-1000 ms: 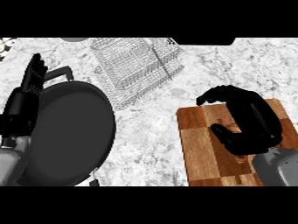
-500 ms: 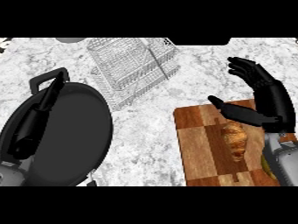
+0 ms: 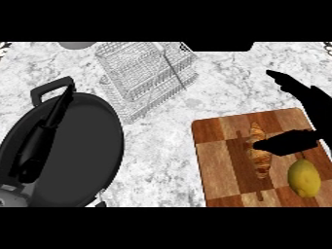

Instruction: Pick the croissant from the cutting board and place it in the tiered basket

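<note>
1. Head view: the croissant point(image 3: 259, 151) lay lengthwise on the cutting board point(image 3: 219, 165), near its middle, with a lemon point(image 3: 304, 178) just to its right and nearer.
2. It was golden brown, narrow and ridged, tapering at both ends. It would likely be light, soft and flaky, easily crushed; the thick middle seemed the best place to take hold, from both sides.
3. The right hand point(image 3: 325, 115) hung over the board's right edge, fingers straight and spread, thumb reaching across the croissant's middle, holding nothing.
4. The left hand point(image 3: 43, 138) lay open, fingers straight, over a dark pan point(image 3: 89, 160) at the left.
5. The tiered basket point(image 3: 145, 73) stood at the far side, well apart from the board.
</note>
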### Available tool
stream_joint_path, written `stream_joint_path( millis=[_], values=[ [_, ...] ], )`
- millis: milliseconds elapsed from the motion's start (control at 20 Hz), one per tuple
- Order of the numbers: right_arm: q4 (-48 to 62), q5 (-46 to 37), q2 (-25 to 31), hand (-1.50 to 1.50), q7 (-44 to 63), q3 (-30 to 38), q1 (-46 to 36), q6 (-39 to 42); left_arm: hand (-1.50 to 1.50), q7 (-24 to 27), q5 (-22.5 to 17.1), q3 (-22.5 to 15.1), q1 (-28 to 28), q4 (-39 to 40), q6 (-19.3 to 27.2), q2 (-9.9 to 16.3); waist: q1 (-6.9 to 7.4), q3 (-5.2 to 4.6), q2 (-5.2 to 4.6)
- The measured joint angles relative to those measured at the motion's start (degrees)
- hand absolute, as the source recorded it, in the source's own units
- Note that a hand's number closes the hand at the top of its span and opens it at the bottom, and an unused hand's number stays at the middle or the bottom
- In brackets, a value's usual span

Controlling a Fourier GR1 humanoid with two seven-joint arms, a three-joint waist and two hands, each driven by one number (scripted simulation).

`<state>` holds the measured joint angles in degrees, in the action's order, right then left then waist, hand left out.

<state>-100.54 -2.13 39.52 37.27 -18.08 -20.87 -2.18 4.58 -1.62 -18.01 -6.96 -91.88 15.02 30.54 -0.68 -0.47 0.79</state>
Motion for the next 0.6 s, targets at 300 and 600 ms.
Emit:
stream_joint_path(
  millis=[300,600],
  values=[
    [-8.0,0.1,7.14,-1.5,21.12,-4.51,-6.39,10.32,0.0,-0.31,1.1,-0.42,-0.15,0.01,0.32,-0.66,0.2,0.05,-0.05],
    [-11.4,-0.58,5.28,-1.5,30.08,-9.67,-11.99,11.08,0.0,-0.16,1.35,-0.02,0.34,-0.81,-0.58,-0.79,0.99,0.18,-0.36]
  ],
)
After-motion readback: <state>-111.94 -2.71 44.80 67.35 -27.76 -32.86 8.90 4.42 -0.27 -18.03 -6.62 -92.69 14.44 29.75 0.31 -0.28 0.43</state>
